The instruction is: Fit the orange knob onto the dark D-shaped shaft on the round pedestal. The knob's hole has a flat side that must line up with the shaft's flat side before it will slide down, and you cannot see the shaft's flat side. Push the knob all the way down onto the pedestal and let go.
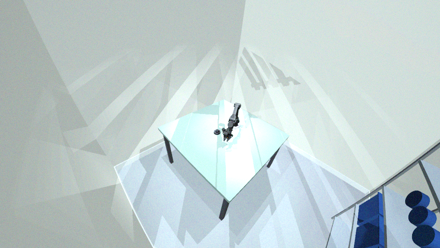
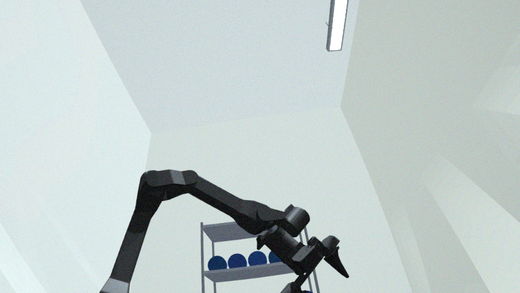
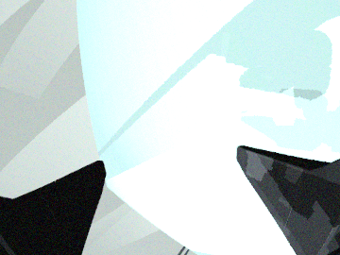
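Gripper: the dark gripper (image 1: 226, 140) (image 2: 316, 281) (image 3: 172, 161) tilts downward at the end of the arm, over the middle part of the table
Jaws: spread wide, with nothing pinched between them; the wrist view shows the left finger (image 3: 61, 203) and the right finger (image 3: 288, 189) well apart, pale tabletop between their tips
Orange knob: almost wholly covered by the gripper in the top view, where only a specks-worth of orange knob (image 1: 228, 137) shows among the dark parts; it lies to the right of the pedestal, apart from it, and its tilt is too small to tell
Pedestal: the round dark pedestal (image 1: 217, 132) stands on the table just left of the gripper, apart from it
Shaft: the small dark shaft (image 1: 217, 130) rises from the pedestal with no knob on it; its flat side cannot be made out
Arm: the black arm (image 1: 234, 114) (image 2: 218, 196) reaches from the far side of the table toward the near side, bent high at the elbow in the exterior view
Table: the pale green table (image 1: 190, 141) (image 3: 151, 61) has bright light and jagged shadows across its top
Shelf: in the top view a grey shelf unit (image 1: 383, 200) (image 2: 202, 254) stands at the near right, holding blue cylinders (image 1: 417, 199) (image 2: 237, 261) and blue bins (image 1: 367, 209)
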You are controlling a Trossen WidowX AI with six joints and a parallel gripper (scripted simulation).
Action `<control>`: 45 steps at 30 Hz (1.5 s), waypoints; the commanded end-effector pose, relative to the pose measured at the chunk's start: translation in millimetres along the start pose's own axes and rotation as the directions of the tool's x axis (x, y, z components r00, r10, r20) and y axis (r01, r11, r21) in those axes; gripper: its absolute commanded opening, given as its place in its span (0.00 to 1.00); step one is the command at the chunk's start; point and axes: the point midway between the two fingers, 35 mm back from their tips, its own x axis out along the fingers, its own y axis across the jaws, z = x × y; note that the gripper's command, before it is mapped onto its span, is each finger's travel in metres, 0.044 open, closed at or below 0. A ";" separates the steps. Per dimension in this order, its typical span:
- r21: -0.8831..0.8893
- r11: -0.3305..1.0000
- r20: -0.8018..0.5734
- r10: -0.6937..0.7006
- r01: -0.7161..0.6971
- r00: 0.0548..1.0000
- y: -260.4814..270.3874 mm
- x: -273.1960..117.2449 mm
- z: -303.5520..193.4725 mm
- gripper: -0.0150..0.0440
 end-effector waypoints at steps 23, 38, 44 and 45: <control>0.703 0.573 0.335 -0.789 0.421 0.514 -152.7 -78.1 54.1 1.00; 0.703 0.573 0.335 -0.790 0.422 0.514 -173.6 -53.4 57.1 1.00; 0.703 0.573 0.334 -0.790 0.423 0.514 -180.0 -46.0 58.1 1.00; 0.703 0.573 0.335 -0.790 0.422 0.514 -181.1 -44.8 58.3 1.00</control>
